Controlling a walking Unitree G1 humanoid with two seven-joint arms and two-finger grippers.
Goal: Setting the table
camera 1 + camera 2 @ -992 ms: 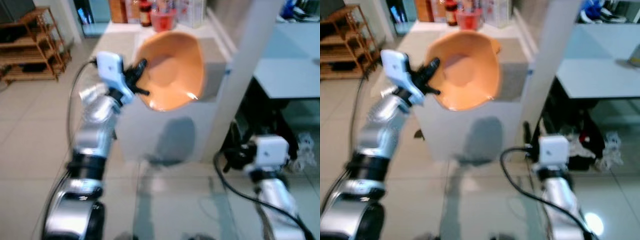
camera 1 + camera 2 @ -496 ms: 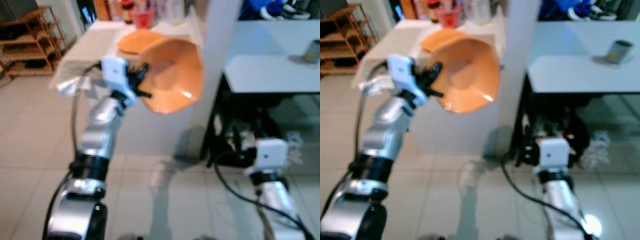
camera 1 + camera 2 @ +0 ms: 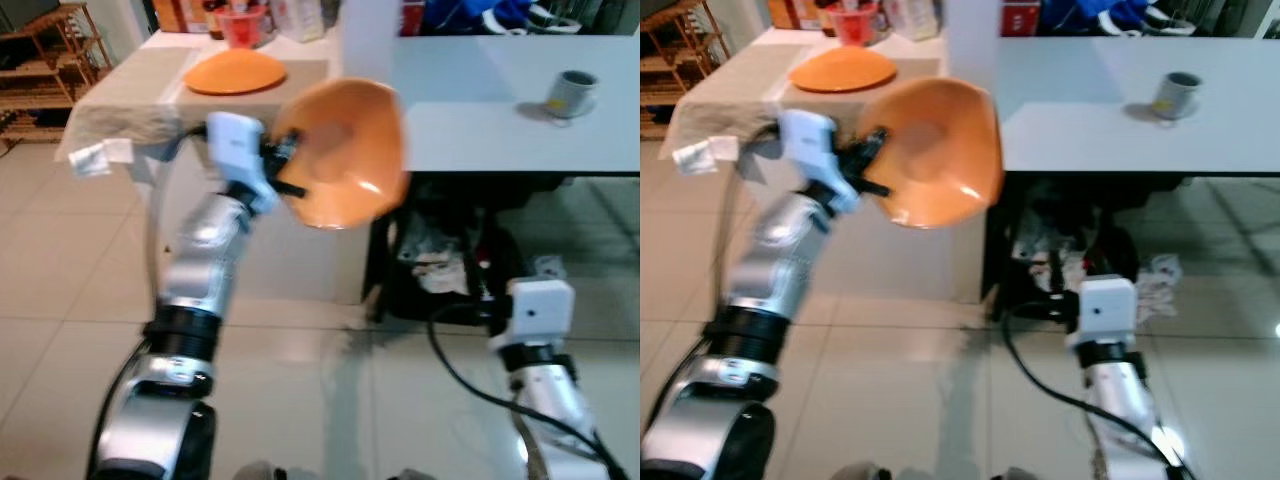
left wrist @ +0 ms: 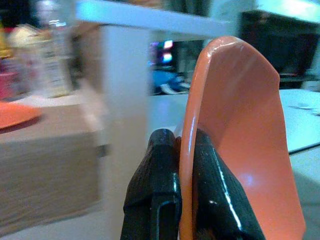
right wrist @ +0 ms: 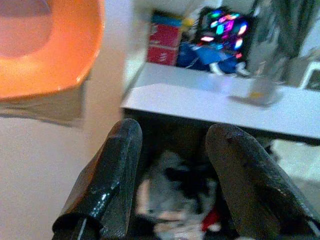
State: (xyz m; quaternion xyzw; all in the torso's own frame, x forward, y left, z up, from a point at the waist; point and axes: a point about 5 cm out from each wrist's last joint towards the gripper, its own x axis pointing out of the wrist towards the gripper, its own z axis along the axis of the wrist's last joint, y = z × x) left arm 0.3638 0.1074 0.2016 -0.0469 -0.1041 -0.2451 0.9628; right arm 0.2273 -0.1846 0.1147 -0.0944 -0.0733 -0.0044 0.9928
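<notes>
Above tiled floor, left fingers [image 4: 165, 200] clamp glossy orange bowl [image 3: 345, 150] rim; right fingers [image 5: 125, 180] spread.

The bowl [image 3: 345, 150] is up in front of two tables. A plate [image 3: 235, 71] lies on the left table [image 3: 120, 95]. A mug [image 3: 571, 92] stands on the right table [image 3: 480, 100].

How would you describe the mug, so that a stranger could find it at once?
Look at the long white table on the robot's right. On its far part a small grey mug stands upright and alone; the orange bowl and orange plate lie further left.
</notes>
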